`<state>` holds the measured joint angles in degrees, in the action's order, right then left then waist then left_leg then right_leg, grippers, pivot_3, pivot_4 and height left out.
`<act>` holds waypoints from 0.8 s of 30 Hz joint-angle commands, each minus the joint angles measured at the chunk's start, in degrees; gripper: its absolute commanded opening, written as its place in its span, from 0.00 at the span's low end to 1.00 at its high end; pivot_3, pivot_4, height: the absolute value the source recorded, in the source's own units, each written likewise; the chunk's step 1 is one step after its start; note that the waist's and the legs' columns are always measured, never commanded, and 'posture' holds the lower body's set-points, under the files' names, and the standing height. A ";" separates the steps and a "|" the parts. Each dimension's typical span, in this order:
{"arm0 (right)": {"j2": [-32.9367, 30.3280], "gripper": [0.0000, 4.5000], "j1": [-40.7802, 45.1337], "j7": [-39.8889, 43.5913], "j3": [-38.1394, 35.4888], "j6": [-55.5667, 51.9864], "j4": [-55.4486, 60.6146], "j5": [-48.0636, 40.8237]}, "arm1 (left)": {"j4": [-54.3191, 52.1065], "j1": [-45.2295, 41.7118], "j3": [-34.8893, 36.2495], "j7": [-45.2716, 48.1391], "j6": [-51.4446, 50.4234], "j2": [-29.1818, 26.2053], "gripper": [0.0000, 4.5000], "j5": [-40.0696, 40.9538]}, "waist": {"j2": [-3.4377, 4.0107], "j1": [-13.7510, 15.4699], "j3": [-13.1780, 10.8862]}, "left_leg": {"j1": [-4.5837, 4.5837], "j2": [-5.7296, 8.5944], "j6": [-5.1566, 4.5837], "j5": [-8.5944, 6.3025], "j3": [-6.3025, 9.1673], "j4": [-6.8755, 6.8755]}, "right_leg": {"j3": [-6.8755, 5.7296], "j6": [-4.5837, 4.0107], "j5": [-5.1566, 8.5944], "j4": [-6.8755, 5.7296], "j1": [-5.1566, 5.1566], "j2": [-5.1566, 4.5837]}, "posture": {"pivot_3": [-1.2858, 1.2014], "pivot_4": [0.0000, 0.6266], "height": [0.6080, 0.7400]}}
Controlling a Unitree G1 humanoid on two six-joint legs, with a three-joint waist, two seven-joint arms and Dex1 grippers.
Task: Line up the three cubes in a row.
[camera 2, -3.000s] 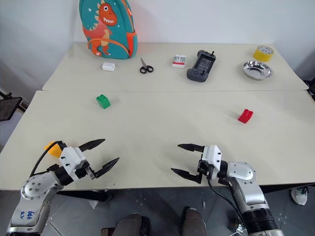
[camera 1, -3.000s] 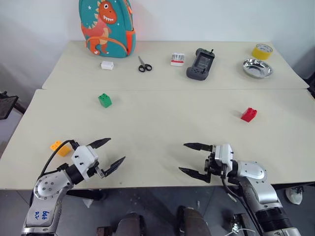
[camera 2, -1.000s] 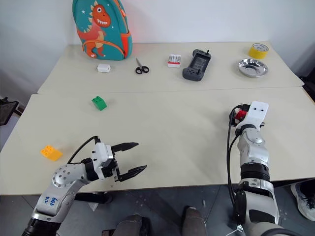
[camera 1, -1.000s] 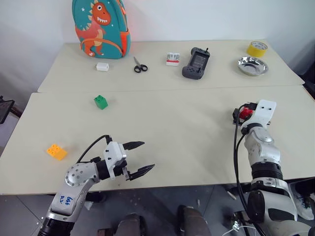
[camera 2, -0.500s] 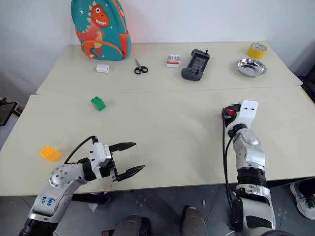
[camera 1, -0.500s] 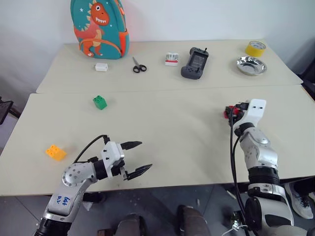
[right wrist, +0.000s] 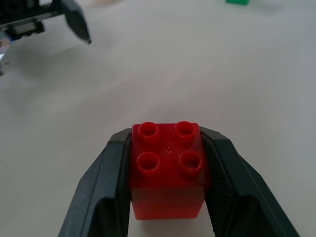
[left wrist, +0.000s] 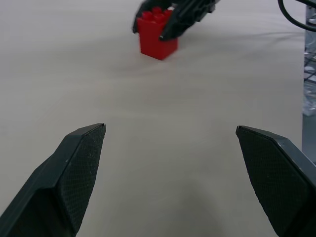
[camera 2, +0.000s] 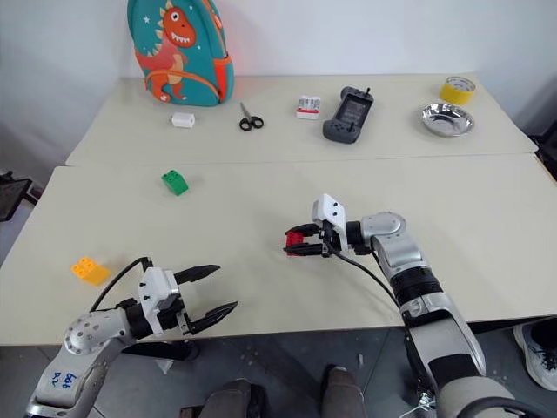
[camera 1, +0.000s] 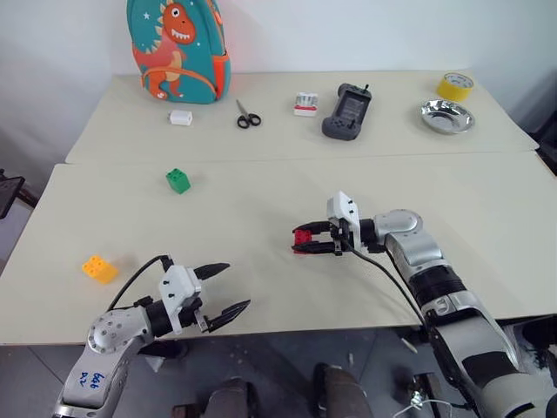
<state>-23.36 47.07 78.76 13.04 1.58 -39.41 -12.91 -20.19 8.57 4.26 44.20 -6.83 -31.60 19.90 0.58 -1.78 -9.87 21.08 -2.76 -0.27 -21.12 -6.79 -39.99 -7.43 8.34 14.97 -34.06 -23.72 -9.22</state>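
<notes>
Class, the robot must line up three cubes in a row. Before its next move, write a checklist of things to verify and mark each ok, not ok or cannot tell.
1. Red cube gripped between the right gripper fingers: ok.
2. Red cube upright, studs up: ok.
3. Left gripper open and holding nothing: ok.
4. Green cube and yellow-orange cube lying untouched on the near table: ok.
5. Three cubes in a row: not ok; they are far apart.
6. Red cube resting on the table or lifted: cannot tell.

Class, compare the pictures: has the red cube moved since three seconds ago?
Yes. The red cube, clamped in the right gripper, has travelled left toward the table's middle, no longer below the steel bowl.
</notes>
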 commanded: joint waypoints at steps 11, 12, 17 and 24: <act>0.45 0.64 2.08 2.98 -3.85 4.86 -6.50 0.62 | -2.46 3.57 3.74 -2.39 1.63 0.45 1.00 0.36 | 0.00 0.04 0.00 | 0.00 0.00 0.01 -0.01 -0.01 -0.02 | 0.00 0.00 0.00 0.00 0.02 0.00 | 0.52 0.24 1.00; 0.01 0.70 1.99 2.75 -4.50 3.63 -5.44 0.13 | -2.13 3.71 5.08 -3.20 3.00 1.52 1.00 0.99 | 0.00 0.00 0.00 | 0.01 0.00 0.02 -0.01 -0.02 -0.01 | 0.01 0.00 0.00 0.01 0.01 0.00 | 0.52 0.24 1.00; -2.04 0.99 -1.00 2.58 -10.49 -0.35 6.41 -6.62 | -1.37 6.08 13.74 -11.26 7.65 8.41 1.00 1.91 | 0.01 0.11 -0.01 | 0.04 -0.01 0.03 -0.02 0.01 -0.01 | -0.01 0.00 0.00 0.05 0.00 0.00 | 0.52 0.24 1.00; -3.91 0.99 -16.45 4.40 -15.31 -2.51 24.55 -15.57 | -3.48 16.18 21.16 -20.00 13.51 16.40 1.00 -0.88 | -0.10 0.31 0.03 | 0.03 -0.02 -0.04 -0.20 0.01 -0.02 | -0.13 0.02 -0.01 0.14 0.05 -0.02 | 0.52 0.24 1.00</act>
<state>-27.49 31.19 84.43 0.34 0.62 -19.47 -24.75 -21.54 23.35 23.08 26.94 4.92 -16.62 18.51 0.48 -1.47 -9.84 21.12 -2.78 -0.34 -21.34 -6.85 -40.04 -7.55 8.36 14.96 -33.89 -23.67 -9.25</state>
